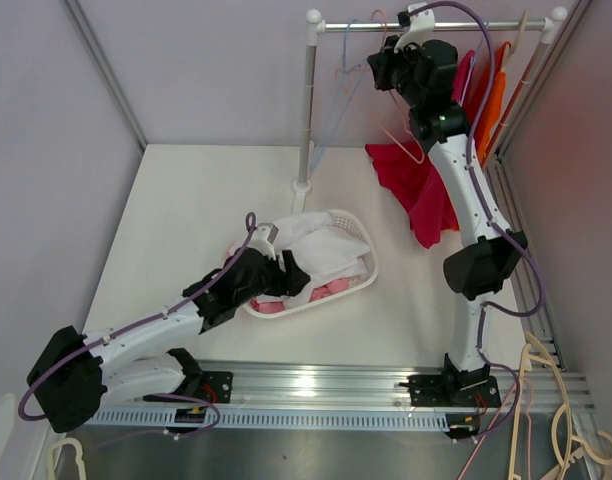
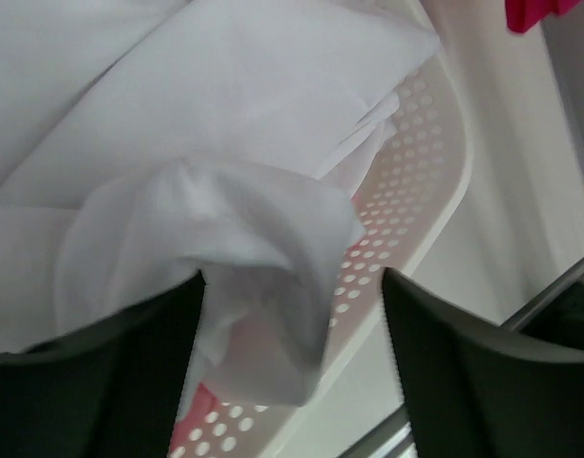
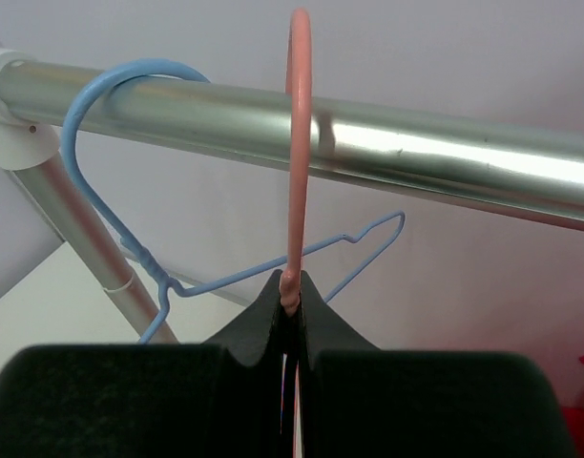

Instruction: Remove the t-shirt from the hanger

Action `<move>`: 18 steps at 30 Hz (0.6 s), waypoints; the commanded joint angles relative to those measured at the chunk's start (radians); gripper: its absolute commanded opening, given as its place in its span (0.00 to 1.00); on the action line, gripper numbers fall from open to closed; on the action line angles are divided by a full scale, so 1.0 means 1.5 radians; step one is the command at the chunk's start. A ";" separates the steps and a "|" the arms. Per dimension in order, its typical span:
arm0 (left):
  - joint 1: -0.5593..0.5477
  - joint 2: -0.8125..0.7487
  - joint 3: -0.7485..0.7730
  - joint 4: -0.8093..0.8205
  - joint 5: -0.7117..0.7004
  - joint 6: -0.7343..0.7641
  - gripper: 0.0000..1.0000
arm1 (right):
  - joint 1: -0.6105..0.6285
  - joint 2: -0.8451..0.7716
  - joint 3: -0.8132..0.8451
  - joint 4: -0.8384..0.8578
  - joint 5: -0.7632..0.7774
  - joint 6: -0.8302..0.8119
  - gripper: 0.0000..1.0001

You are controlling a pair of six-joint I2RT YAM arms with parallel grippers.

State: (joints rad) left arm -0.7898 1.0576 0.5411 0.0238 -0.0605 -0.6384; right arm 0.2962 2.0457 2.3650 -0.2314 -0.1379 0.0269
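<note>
My right gripper is pressed together on the neck of the pink hanger, just below its hook, which sits over the metal rail. A blue hanger is hooked on the same rail just beside it. The red t-shirt hangs below that gripper and beside my right forearm. It looks partly slipped from the hanger's shoulders, though the overhead view does not show how much of it remains caught. My left gripper is spread wide over the white basket, well apart from the shirt, with a fold of white garment lying loose between the fingers, unpinched. In my judgement there are two risks. The thin neck may pivot in my grip. Lifting the hook may snag the blue hanger.
</note>
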 commanded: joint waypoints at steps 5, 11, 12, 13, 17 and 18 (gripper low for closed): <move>-0.023 -0.048 0.030 -0.009 -0.087 0.008 0.99 | 0.082 -0.038 -0.048 0.051 0.245 -0.081 0.00; -0.025 -0.081 0.035 -0.036 -0.113 0.024 1.00 | 0.121 -0.030 -0.051 0.057 0.345 -0.084 0.23; -0.025 -0.083 0.035 -0.037 -0.113 0.024 0.99 | 0.121 -0.032 -0.056 0.058 0.344 -0.080 0.30; -0.026 -0.085 0.036 -0.038 -0.113 0.025 0.99 | 0.122 -0.032 -0.057 0.057 0.342 -0.076 0.31; -0.027 -0.088 0.036 -0.045 -0.117 0.025 1.00 | 0.122 -0.045 -0.065 0.056 0.339 -0.059 0.46; -0.027 -0.089 0.036 -0.047 -0.117 0.025 1.00 | 0.122 -0.052 -0.065 0.053 0.343 -0.055 0.56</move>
State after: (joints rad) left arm -0.8207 0.9417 0.5560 -0.0341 -0.2096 -0.6197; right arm 0.4831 2.0312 2.2681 -0.1707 0.3294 -0.0681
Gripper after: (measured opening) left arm 0.994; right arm 0.514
